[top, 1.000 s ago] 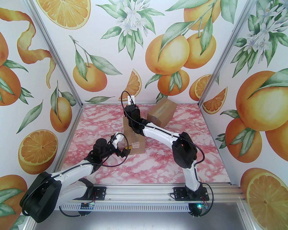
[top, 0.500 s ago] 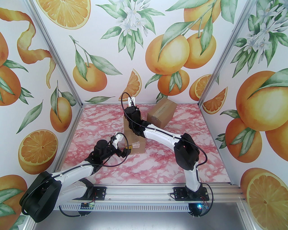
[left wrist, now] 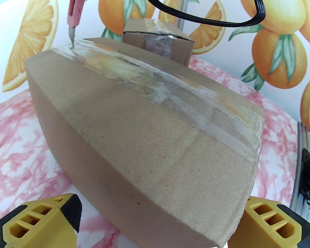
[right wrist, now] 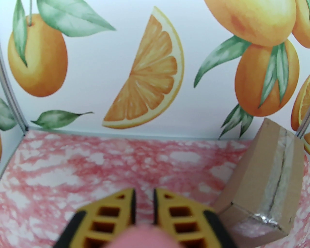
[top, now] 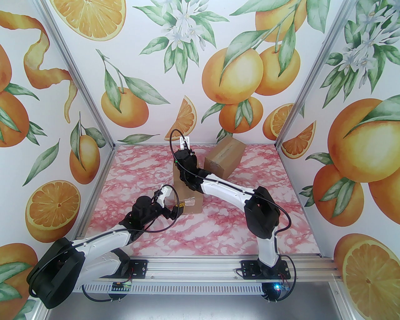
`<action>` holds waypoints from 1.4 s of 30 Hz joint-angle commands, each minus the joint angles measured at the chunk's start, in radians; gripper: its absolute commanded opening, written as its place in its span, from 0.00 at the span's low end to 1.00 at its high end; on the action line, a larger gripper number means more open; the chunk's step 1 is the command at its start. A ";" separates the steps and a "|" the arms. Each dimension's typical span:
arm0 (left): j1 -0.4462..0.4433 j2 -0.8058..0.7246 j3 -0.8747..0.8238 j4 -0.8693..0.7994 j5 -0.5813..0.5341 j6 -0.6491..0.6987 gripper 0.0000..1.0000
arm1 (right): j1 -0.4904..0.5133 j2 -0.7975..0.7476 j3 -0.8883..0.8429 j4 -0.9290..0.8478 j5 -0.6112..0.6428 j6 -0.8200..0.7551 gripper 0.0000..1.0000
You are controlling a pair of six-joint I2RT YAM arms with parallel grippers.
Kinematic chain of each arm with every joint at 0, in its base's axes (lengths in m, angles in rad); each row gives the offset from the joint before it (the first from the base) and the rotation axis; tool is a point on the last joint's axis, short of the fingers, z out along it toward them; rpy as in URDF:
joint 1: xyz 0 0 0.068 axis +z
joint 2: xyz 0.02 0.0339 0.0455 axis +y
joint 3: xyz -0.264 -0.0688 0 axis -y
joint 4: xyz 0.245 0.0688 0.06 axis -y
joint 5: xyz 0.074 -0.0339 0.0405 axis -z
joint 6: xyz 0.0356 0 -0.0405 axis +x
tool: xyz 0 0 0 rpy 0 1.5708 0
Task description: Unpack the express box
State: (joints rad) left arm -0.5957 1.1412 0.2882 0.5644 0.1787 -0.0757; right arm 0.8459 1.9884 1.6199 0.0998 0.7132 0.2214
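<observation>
The express box [top: 187, 195] is a brown carton sealed with clear tape, lying mid-table; the left wrist view has it close up [left wrist: 150, 126]. My left gripper [top: 170, 204] stands open, its yellow fingers [left wrist: 38, 222] astride the box's near end [left wrist: 159, 218]. My right gripper [top: 184, 143] hovers over the box's far end, shut on a pink utility knife [left wrist: 72, 14]. The knife's blade tip touches the tape at the far top edge. In the right wrist view the fingers [right wrist: 121, 210] are nearly together [right wrist: 144, 193] with the blurred pink handle [right wrist: 143, 238] below.
A second taped carton [top: 223, 156] sits tilted at the back right, near the rear wall [right wrist: 264, 184] and just behind the first box [left wrist: 157, 36]. Orange-printed walls close in the pink marble table [top: 218, 228] on three sides. A black cable [left wrist: 205, 19] hangs above.
The right arm has shifted slightly right and toward me, with the knife still at the box's far end. The left arm has edged a little closer to the box.
</observation>
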 commanded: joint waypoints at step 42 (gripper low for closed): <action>-0.028 -0.031 0.022 -0.029 -0.120 -0.001 1.00 | -0.046 -0.103 -0.012 -0.079 -0.062 0.033 0.00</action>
State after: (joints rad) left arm -0.6170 1.1011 0.2714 0.5449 0.0021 -0.1040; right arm 0.8268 1.9015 1.5646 -0.0036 0.6781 0.2550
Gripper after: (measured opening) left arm 0.998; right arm 0.192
